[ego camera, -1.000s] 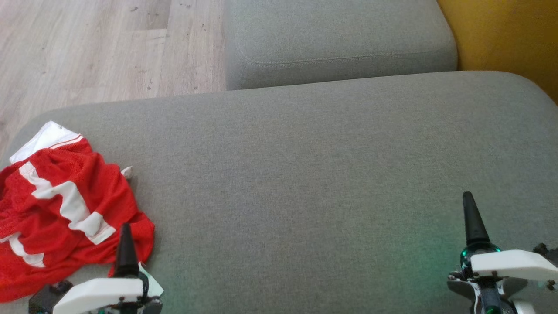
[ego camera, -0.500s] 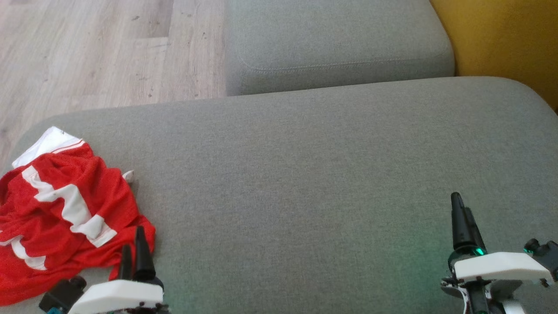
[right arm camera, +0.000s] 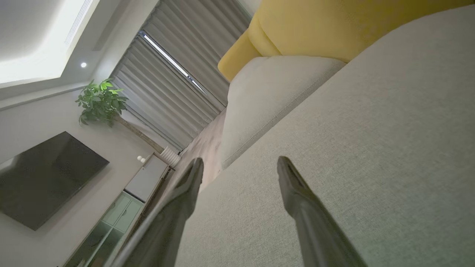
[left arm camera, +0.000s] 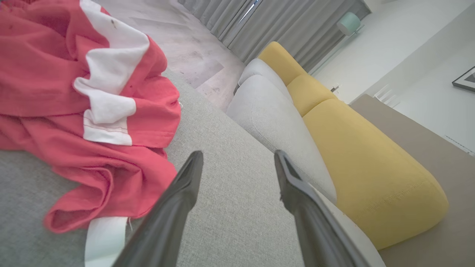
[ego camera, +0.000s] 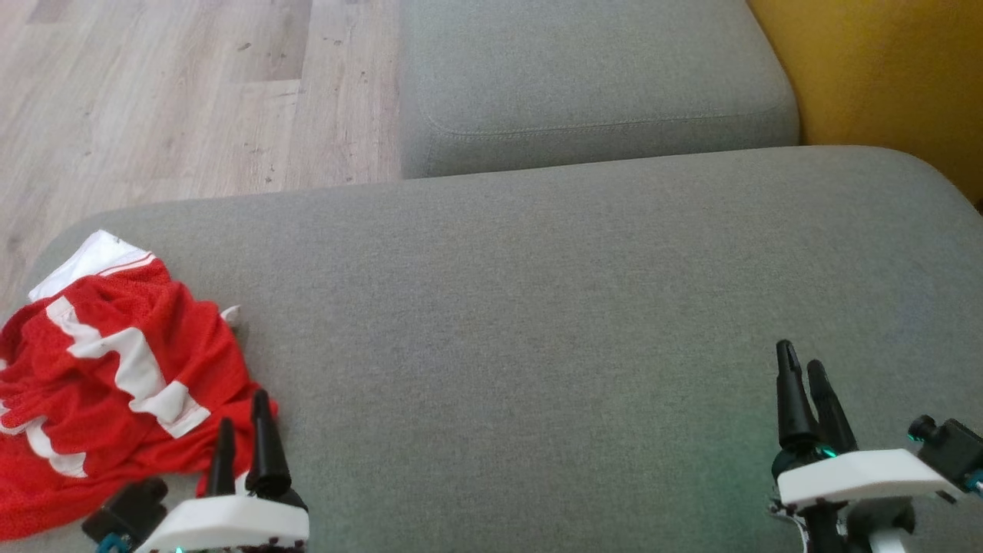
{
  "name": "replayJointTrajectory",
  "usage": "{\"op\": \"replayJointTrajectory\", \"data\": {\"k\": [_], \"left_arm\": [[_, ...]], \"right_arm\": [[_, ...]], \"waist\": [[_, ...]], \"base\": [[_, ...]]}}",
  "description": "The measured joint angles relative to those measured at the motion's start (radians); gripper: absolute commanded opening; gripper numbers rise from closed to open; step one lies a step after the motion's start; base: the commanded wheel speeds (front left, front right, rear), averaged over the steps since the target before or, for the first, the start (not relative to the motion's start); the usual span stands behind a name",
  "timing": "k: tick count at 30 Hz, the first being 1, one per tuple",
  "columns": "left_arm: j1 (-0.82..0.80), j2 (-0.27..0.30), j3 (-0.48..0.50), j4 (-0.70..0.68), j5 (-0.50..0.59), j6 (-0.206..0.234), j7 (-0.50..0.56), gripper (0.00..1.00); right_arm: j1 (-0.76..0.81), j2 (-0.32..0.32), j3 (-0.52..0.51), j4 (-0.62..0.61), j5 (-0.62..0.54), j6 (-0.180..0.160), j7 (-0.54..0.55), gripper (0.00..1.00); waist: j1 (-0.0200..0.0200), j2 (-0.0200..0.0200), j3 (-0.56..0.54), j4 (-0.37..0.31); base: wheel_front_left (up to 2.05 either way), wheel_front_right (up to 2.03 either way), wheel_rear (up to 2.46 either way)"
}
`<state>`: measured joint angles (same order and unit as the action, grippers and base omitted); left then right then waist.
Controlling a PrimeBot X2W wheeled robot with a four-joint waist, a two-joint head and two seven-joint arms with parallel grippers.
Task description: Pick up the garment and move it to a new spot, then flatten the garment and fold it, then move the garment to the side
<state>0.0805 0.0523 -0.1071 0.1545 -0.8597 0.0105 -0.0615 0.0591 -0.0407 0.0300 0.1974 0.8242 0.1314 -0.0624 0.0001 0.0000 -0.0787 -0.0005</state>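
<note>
At the far left of the head view, pale wood floor [ego camera: 153,100] is seen beyond the rounded edge of a broad grey seat cushion [ego camera: 537,307]. The garment [ego camera: 115,376], red mesh crossed by white bands, is found crumpled in a heap on the left end of this cushion, near its far corner. A white hem is turned out at the heap's far side.

Just to the right of the heap's near edge the left gripper [ego camera: 243,408] is placed, its two dark fingers [left arm camera: 178,200] pointing away from the robot. They are spread wide, and nothing is gripped between them. In the left wrist view the gap between them is shown over grey upholstery, while the red cloth is bunched just beside the left-hand finger. Whether that finger is touched by the cloth cannot be told.

Further right and further back, a second grey cushion [ego camera: 591,77] is set against the far edge of the seat cushion.

The right gripper [ego camera: 799,355] is seen at the lower right, over the seat cushion and well apart from the garment. Its jaws are likewise held fully apart and nothing is held by them. In the right wrist view grey fabric is seen between the two fingers.

Yellow upholstery [ego camera: 883,69] is seen in the upper right corner of the head view, beside the second grey cushion.
</note>
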Motion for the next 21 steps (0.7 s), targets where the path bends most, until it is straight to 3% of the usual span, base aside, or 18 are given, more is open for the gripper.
{"op": "replayJointTrajectory", "data": {"k": [21], "left_arm": [[0.021, 0.042, -0.081, -0.065, 0.292, 0.035, -0.063, 1.0]], "right_arm": [[0.036, 0.0, 0.056, -0.049, -0.271, 0.0, -0.063, 1.0]], "waist": [[-0.0001, 0.0, -0.028, -0.002]], "base": [[0.0, 0.0, 0.0]]}}
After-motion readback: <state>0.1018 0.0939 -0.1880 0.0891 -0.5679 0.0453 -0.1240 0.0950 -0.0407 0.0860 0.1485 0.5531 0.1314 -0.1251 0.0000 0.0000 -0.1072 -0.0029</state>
